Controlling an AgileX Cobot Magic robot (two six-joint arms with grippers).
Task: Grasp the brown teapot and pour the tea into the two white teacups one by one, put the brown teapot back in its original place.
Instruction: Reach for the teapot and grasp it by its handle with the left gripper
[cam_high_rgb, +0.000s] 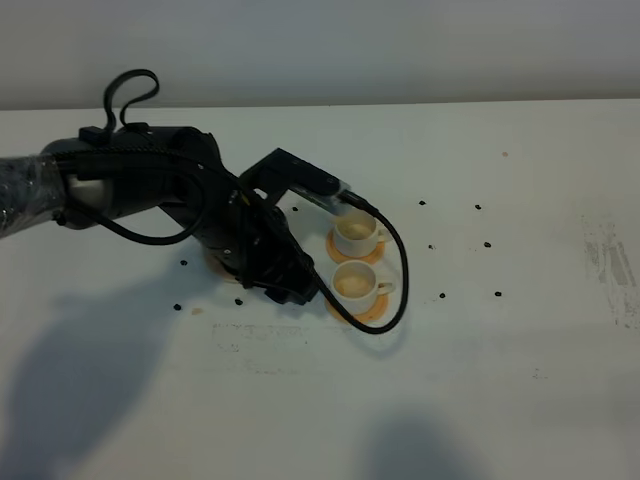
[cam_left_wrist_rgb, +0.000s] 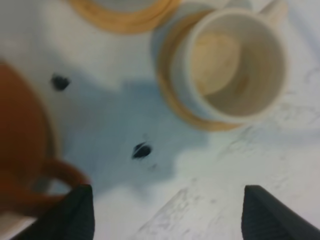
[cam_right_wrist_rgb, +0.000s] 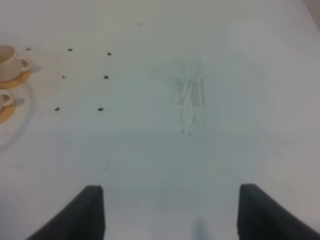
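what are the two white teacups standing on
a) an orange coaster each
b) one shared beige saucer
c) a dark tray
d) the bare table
a: in the exterior high view the upper white teacup and the lower white teacup each stand on a round orange coaster, whose rim shows around the cup's base.
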